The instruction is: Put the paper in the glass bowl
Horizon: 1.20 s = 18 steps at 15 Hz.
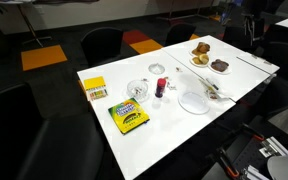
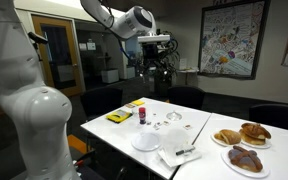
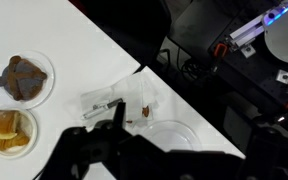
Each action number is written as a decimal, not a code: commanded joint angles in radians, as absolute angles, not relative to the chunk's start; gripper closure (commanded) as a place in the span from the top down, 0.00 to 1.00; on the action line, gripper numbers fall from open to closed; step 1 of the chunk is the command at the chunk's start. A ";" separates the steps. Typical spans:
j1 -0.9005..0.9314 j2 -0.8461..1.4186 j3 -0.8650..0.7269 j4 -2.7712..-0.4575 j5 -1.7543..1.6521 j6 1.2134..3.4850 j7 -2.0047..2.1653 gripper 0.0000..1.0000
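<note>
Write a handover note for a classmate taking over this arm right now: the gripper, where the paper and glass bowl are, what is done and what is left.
Gripper: high above the table, nothing seen in it; it is open.
Paper: crumpled, lying on the table beside the white plate, with a pen-like object on it.
Glass bowl: upright, on the far side of that plate from the paper, next to the small red bottle.
Done: nothing yet; the paper is not in the bowl.
Left: come down, grasp the paper (mind the pen-like object), carry it past the plate and release it in the bowl.
</note>
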<state>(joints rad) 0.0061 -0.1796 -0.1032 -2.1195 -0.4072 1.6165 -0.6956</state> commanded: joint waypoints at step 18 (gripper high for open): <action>0.035 -0.171 -0.060 -2.502 -0.197 2.383 -0.459 1.00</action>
<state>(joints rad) 0.0476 -0.1761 -0.0273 -2.4555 -0.2562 2.3312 -0.3339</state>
